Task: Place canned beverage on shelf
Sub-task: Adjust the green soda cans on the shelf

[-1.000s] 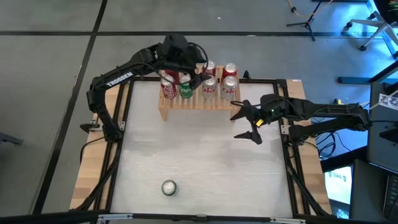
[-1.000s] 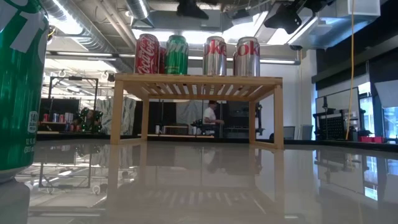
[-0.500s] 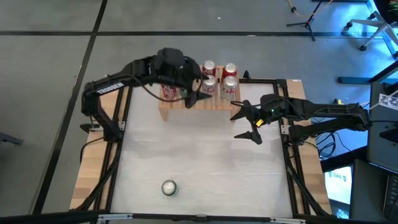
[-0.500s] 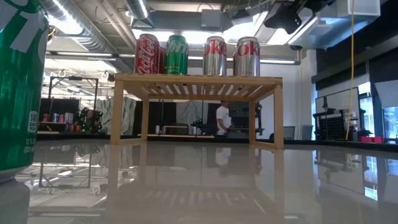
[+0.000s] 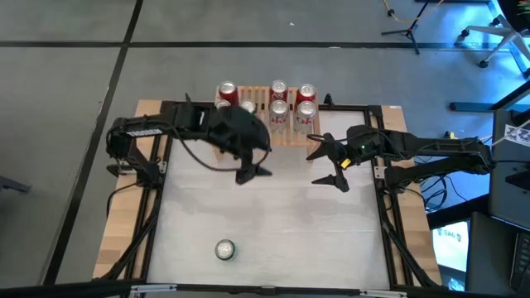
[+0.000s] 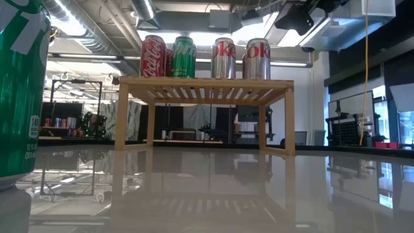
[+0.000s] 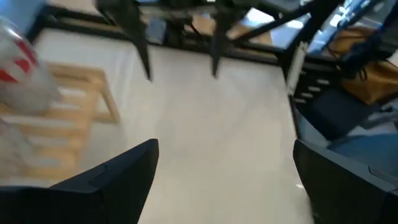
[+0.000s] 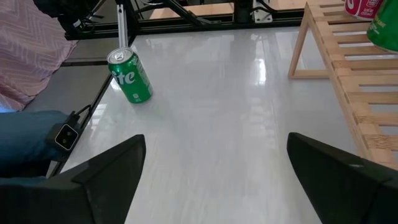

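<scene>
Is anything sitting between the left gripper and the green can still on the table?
Nothing visible. The left gripper, open and empty, hovers over bare table in front of the shelf; the green can stands alone near the front edge.

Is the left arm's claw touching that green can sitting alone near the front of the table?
Apart. The high view shows the left gripper, jaws open, near the shelf, with bare table between it and the green can.

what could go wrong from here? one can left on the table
1. The left gripper, open and empty, sits just in front of the shelf; a careless swing could clip the cans packed there.
2. The green can stands alone at the near edge, where a bad approach could tip it.
3. The shelf looks crowded, so placing another can may knock neighbours.
</scene>
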Controlling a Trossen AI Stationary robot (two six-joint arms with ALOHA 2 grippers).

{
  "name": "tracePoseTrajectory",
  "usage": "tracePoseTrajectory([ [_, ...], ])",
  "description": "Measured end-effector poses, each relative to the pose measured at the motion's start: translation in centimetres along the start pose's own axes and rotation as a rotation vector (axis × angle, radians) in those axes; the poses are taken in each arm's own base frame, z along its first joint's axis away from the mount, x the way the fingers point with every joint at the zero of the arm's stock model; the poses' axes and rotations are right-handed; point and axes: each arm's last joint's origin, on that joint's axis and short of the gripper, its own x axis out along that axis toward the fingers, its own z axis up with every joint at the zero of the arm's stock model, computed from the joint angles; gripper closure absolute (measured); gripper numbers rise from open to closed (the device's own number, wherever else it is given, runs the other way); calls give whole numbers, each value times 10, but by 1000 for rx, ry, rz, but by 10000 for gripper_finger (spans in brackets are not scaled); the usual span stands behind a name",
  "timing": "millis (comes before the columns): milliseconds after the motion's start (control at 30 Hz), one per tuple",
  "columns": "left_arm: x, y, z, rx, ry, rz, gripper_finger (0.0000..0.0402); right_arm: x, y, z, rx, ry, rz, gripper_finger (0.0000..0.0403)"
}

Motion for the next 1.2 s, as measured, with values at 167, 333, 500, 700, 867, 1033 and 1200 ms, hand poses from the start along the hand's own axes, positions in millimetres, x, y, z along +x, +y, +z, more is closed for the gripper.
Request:
tracePoseTrajectory([
  [167, 4, -28, -16, -6, 91, 48, 40, 0, 0, 0, 0, 0, 0, 17],
  [333, 12, -57, -37, -45, 197, 106, 40, 0, 0, 0, 1, 1, 0, 17],
  [500, 20, -86, -56, -105, 250, 123, 40, 0, 0, 0, 2, 5, 0, 17],
  [700, 36, -114, -96, -221, 356, 163, 41, 0, 0, -1, 2, 6, 0, 17],
  [867, 48, -128, -127, -333, 420, 209, 41, 0, 0, -1, 2, 5, 0, 17],
  [1033, 56, -136, -156, -381, 485, 262, 41, 0, 0, 0, 2, 5, 0, 17],
  [1200, 62, -148, -177, -373, 495, 237, 41, 0, 0, 0, 2, 4, 0, 17],
])
